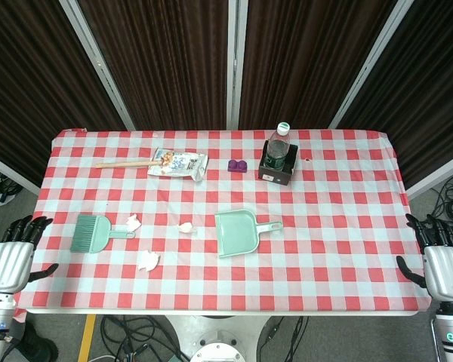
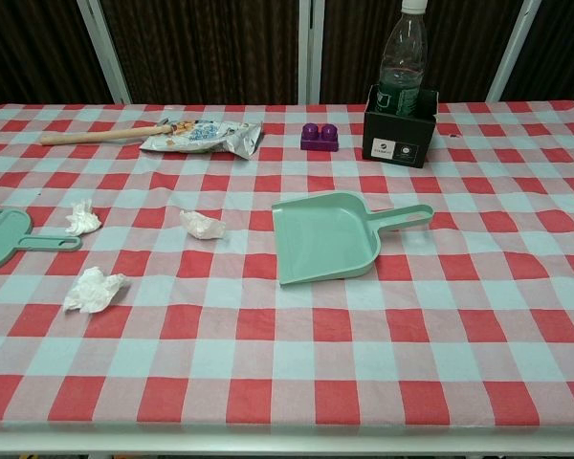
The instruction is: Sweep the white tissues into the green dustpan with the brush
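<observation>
Both hands hang off the table's near corners, holding nothing: the left hand (image 1: 11,256) sits beyond the left edge with its dark fingers spread apart, and the right hand (image 1: 442,260) sits beyond the right edge, fingers likewise apart. Neither shows in the chest view.

Taking the green dustpan (image 1: 238,231) as the landmark, it lies flat near the middle of the red-and-white checked table (image 1: 340,256), its handle pointing right and slightly away, its wide mouth facing left. Three white tissues lie to its left. One tissue (image 1: 186,227) is crumpled near the pan's left side, apart from it. A second tissue (image 1: 133,222) lies further left, just beside the handle of the brush (image 1: 92,233); whether it touches the handle I cannot tell. A third tissue (image 1: 148,261) lies left of the pan and nearer the front edge. The green brush lies flat well to the left of the dustpan, bristles pointing left, handle pointing toward the pan.

Behind the dustpan, toward the far edge, a purple block (image 1: 237,165) stands. Right of that, a water bottle (image 1: 279,145) stands upright in a dark box (image 1: 278,172). Behind and left of the pan lie a snack packet (image 1: 177,162) and, further left, a wooden-handled tool (image 1: 124,163).
</observation>
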You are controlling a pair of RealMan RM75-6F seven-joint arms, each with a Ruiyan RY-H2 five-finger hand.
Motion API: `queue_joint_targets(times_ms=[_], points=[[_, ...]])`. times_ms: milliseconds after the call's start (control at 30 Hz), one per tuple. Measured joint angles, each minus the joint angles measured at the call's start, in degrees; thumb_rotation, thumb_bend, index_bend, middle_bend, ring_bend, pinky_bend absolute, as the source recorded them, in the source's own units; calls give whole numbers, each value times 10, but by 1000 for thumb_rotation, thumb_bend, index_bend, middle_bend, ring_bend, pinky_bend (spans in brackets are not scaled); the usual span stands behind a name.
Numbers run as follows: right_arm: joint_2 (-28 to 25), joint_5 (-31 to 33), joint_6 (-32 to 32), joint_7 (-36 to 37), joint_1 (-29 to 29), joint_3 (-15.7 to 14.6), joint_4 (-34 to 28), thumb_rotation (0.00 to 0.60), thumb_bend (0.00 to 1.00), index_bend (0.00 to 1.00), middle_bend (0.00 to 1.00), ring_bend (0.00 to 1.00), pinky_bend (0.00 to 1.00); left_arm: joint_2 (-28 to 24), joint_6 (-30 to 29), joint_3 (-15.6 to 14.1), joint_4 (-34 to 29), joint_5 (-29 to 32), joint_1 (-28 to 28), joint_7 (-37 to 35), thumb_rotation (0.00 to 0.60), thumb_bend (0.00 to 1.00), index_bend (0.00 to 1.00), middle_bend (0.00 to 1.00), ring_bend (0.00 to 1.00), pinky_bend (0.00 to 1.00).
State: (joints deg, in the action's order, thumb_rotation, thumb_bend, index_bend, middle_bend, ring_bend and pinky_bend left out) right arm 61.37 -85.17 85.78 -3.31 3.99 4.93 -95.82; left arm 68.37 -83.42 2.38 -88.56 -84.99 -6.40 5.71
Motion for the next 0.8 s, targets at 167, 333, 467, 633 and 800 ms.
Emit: queue_joint_targets(times_ms=[167,333,467,633,800], points=[[1,1,0,2,1,2,2,600,226,100,241,61,99,1,4,2,-2,3,-3,4,600,48,143,130,83,134],[-3,2,7,4,-1,4,4,600,226,100,241,61,99,-5,7,10,-10,2,-13,15,600,49,153,132,83,134],[-9,0,15,6,-1,10,6,600,225,100,241,61,101,-7,17,24,-11,-1,-34,16,600,96,205,179,127,213],[-17,-2,24,7,-2,14,7,600,226,100,241,61,104,-1,64,46,-5,12,-73,15,600,170,312,287,360,578],[-24,-1,29,7,-5,16,5,600,226,100,241,61,107,19,132,61,10,36,-119,14,600,177,393,403,534,796]])
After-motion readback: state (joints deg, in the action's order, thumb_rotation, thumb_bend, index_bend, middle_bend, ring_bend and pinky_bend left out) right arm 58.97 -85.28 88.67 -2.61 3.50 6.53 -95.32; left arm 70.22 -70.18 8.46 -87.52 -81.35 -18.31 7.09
